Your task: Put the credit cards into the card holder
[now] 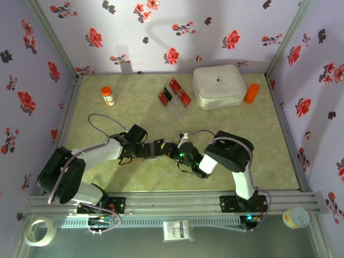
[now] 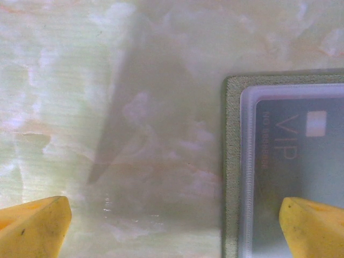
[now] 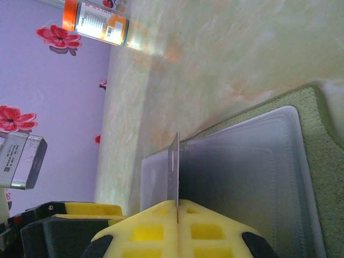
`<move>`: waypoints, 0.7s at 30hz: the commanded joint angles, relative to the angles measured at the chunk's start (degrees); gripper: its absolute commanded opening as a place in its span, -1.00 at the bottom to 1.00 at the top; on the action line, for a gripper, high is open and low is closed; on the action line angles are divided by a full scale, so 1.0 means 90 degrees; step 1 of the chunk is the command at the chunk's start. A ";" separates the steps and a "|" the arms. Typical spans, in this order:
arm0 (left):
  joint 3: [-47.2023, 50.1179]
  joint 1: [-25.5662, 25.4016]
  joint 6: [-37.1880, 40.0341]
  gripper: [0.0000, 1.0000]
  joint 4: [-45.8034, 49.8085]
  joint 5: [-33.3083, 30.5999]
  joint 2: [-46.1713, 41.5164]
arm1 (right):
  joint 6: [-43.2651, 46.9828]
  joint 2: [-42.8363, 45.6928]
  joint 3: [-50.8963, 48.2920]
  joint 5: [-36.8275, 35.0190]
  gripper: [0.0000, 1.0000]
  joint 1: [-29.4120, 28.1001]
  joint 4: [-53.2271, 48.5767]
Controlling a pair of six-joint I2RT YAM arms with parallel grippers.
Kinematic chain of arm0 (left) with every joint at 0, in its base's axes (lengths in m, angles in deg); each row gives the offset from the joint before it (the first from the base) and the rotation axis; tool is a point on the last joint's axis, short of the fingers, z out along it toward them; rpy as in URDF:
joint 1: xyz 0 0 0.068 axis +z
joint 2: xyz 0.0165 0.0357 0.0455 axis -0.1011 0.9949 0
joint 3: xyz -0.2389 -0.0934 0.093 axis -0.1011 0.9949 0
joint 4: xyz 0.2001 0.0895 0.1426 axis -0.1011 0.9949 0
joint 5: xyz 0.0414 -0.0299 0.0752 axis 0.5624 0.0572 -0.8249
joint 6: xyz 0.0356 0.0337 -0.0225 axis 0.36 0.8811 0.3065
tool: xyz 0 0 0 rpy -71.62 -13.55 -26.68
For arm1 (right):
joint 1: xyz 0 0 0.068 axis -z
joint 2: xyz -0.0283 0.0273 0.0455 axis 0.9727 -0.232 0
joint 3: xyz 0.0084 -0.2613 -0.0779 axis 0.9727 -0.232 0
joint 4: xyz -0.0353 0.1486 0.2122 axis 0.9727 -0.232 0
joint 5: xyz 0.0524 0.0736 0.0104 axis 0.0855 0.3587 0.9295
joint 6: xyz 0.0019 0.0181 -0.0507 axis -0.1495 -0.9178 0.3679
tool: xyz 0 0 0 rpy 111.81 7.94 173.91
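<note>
Your right gripper (image 3: pixel 177 208), pinching a credit card (image 3: pixel 175 161) edge-on, has the open card holder (image 3: pixel 320 156) directly beyond the card's leading edge, at its clear sleeve (image 3: pixel 242 177), while your left gripper (image 2: pixel 174 224) stands spread astride the holder's corner.

1. Reads "VIP" in large pale letters, turned sideways, on the grey card (image 2: pixel 301 161) behind the clear pocket of the card holder (image 2: pixel 232 172).
2. Runs beside that as one line of small print beginning "NO"; blurred beyond that.
3. Carries fine print on the label of the orange-capped bottle (image 3: pixel 99 21); illegible.
4. Bears a small dark logo on the white box (image 1: pixel 219 86); unreadable.
</note>
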 commanded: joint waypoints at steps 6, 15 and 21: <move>0.0082 -0.0050 -0.0007 1.00 0.0279 -0.0166 -0.0112 | 0.0260 0.0145 -0.0113 0.0197 -1.00 -0.0075 -0.1414; 0.0092 -0.0051 -0.0005 1.00 0.0283 -0.0166 -0.0122 | 0.0272 0.0146 0.0016 0.0265 -1.00 -0.0101 -0.1751; 0.0092 -0.0055 -0.0018 1.00 0.0272 -0.0166 -0.0112 | 0.0249 0.0098 0.0065 0.0282 -1.00 -0.0092 -0.1795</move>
